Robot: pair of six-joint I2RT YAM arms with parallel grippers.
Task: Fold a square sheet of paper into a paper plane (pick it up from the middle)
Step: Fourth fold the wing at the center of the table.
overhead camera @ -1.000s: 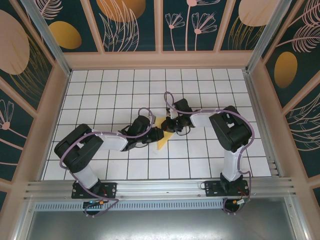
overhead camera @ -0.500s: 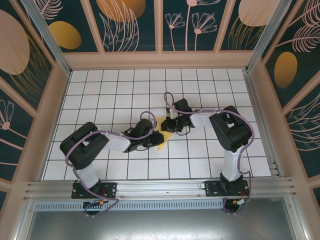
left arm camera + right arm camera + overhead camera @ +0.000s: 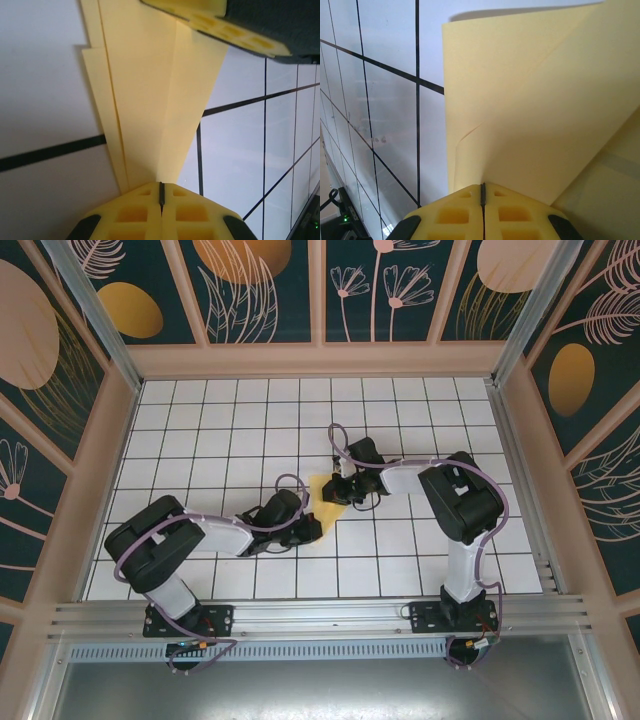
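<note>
The yellow paper (image 3: 325, 496), creased into a narrow pointed shape, lies mid-floor between both grippers. In the left wrist view the folded paper (image 3: 150, 100) tapers down into my left gripper (image 3: 161, 186), whose yellow jaws are shut on its narrow end. In the right wrist view a broad folded flap of the paper (image 3: 535, 110) rises out of my right gripper (image 3: 482, 187), shut on its edge. From above, the left gripper (image 3: 309, 528) holds the near end and the right gripper (image 3: 346, 490) the far right side. The right gripper's fingers (image 3: 225, 27) show beyond the paper.
White tiled floor (image 3: 400, 540) with black grid lines lies all around. Low beige walls (image 3: 320, 360) with patterned panels enclose it at the back and sides. The metal rail (image 3: 320, 615) with both arm bases runs along the near edge.
My left gripper has closed on the paper's near end and shifted slightly toward the near edge, covering more of the paper. The right gripper has stayed put, still shut.
</note>
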